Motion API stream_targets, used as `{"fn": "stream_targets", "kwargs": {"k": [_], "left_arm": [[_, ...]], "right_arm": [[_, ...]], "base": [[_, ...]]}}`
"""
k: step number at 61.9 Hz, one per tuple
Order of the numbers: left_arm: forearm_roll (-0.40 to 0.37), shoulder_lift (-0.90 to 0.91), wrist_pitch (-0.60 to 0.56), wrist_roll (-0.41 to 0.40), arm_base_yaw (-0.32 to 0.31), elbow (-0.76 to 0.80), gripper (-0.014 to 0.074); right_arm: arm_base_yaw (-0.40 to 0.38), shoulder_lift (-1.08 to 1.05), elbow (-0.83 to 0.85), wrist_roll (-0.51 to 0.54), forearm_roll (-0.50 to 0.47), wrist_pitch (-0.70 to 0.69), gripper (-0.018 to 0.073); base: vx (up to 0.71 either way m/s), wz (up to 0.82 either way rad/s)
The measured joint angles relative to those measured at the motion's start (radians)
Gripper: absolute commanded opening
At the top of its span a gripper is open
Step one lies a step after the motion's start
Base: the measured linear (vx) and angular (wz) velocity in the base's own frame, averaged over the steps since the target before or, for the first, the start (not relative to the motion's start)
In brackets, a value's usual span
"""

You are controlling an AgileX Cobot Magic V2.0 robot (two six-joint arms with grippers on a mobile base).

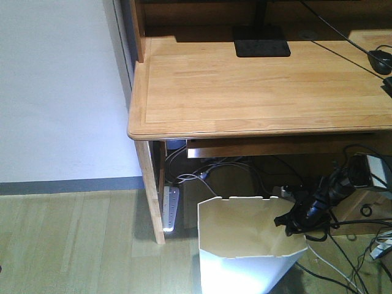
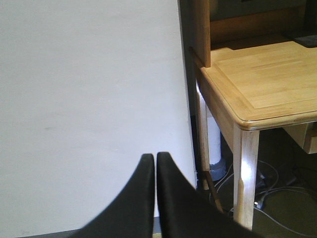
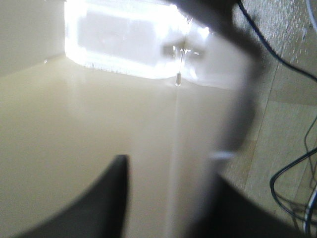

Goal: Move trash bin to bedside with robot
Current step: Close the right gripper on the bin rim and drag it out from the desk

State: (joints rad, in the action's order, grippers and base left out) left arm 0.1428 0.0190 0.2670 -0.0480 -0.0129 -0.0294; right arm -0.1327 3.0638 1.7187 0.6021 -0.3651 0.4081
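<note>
White wall (image 1: 61, 92) with a blue skirting strip and pale wood-look floor (image 1: 73, 245) form the background; no bed or bedside appears in any view, so the destination's direction cannot be read. Next in size, a light wooden bench (image 1: 257, 92) fills the upper right of the front view and carries a black monitor base (image 1: 262, 48) and a mouse (image 1: 381, 60). The trash bin (image 1: 245, 257) stands on the floor just in front of the bench's open underside, upright, with its long axis near vertical and its cream mouth facing up. The right claw (image 1: 293, 222) sits at the bin's right-hand rim, so the bin's body lies to the left of and below it. In the right wrist view one finger (image 3: 106, 198) is inside the bin and the other is outside, with the thin wall between them; this reads as a clenched grasp on the rim. The left claw (image 2: 155, 198) is clenched on nothing, its tips touching, and faces the wall well apart from the bin, so the right arm is the nearer. Loose cables (image 1: 208, 168) and a power strip (image 1: 171, 208) lie under the bench, near the bin. Judged from this, the bin is held but has not been delivered.
</note>
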Motion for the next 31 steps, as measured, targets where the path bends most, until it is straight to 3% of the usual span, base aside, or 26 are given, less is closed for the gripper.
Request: {"fn": "stream_targets", "kwargs": {"k": [17,31], "left_arm": [[0.000,0.000,0.000,0.000,0.000,0.000,-0.0006],[0.000,0.000,0.000,0.000,0.000,0.000,-0.0006]], "right_arm": [[-0.008,0.018,0.002,0.297,-0.370,0.001,-0.0009],[-0.022,-0.039,-0.142,0.580,-0.674,-0.026,-0.0007]], "base": [[0.00,0.00],[0.00,0.00]]}}
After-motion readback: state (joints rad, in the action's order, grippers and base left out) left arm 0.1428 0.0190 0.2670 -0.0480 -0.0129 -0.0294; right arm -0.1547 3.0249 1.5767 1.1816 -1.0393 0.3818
